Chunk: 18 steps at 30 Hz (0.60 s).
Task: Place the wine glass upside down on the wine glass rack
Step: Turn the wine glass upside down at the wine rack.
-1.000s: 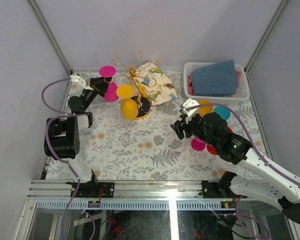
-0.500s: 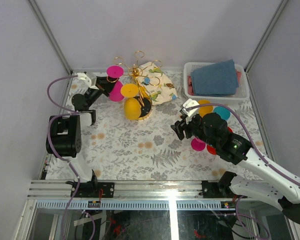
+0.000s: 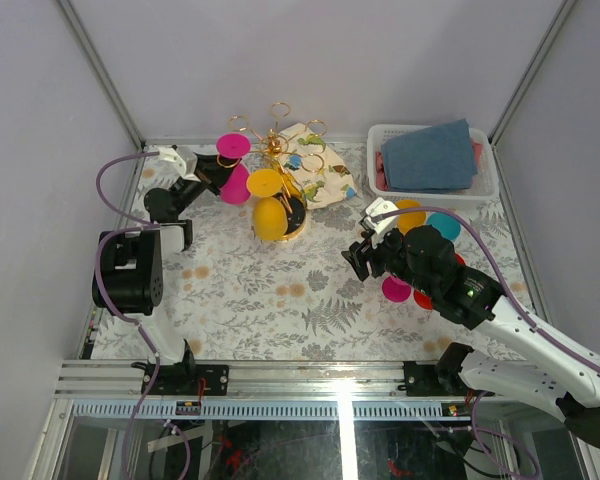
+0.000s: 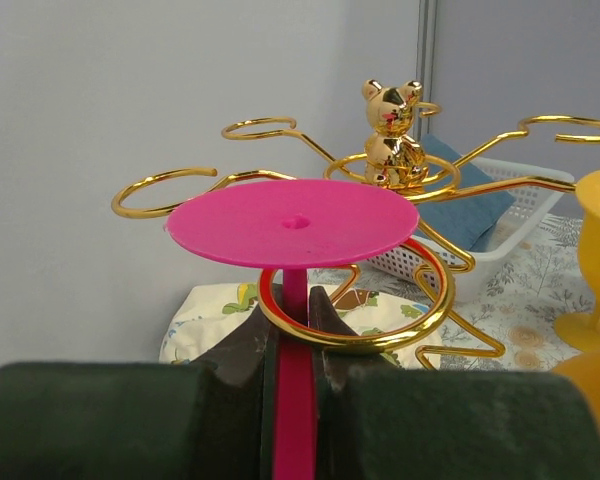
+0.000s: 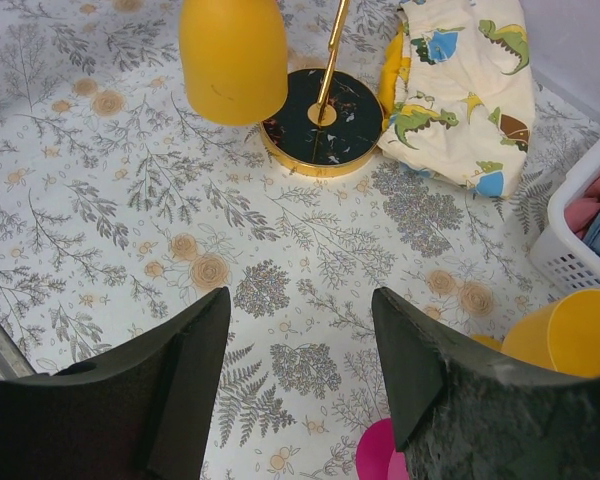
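Note:
A pink wine glass is held upside down, its flat foot on top. My left gripper is shut on its stem. The stem stands inside a curled loop of the gold wine glass rack, with the foot just above the ring. From above, the pink glass sits at the rack's left side with the left gripper beside it. A yellow glass hangs upside down from another arm. My right gripper is open over the cloth, holding nothing.
A dinosaur-print cloth lies behind the rack's black base. A white basket with folded towels stands at the back right. Several coloured glasses, among them a pink one, lie under the right arm. A yellow glass is near the right fingers.
My left gripper has carried the pink glass to the right, bringing its stem into the rack's loop. The rack has shifted slightly right. The right arm has not moved.

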### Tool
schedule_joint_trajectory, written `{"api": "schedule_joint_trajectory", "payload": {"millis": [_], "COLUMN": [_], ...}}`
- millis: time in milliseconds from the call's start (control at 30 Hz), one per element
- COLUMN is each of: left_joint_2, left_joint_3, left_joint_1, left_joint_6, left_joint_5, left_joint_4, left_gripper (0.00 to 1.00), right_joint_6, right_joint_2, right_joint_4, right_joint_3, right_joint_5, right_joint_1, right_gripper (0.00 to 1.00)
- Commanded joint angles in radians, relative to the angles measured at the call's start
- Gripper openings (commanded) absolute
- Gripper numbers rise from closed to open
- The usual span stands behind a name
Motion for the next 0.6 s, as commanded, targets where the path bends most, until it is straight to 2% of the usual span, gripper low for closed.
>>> {"api": "schedule_joint_trajectory", "payload": {"millis": [0,167,567], "left_joint_2": [0.011,0.007,0.033], "left_joint_3": [-0.033,-0.045,-0.010], "left_joint_1": [-0.013,-0.015,-0.059], "left_joint_6": [0.074,0.097,0.078], "left_joint_5": [0.142,0.187,0.126], "left_joint_4": [0.061,0.061,0.064], "left_gripper": [0.00,0.00,0.02], "right_joint_6": [0.010,0.007,0.007], "right_joint_2": [-0.010,-0.003,0.024], "right_joint_4": [0.020,0.019,-0.010], "right_joint_3": [0.024,0.027,0.049], "right_joint_5": [-0.002,-0.004,-0.034], "right_joint_1": [-0.003,-0.004,-0.003], "right_gripper": [0.66,0.66,0.66]}}
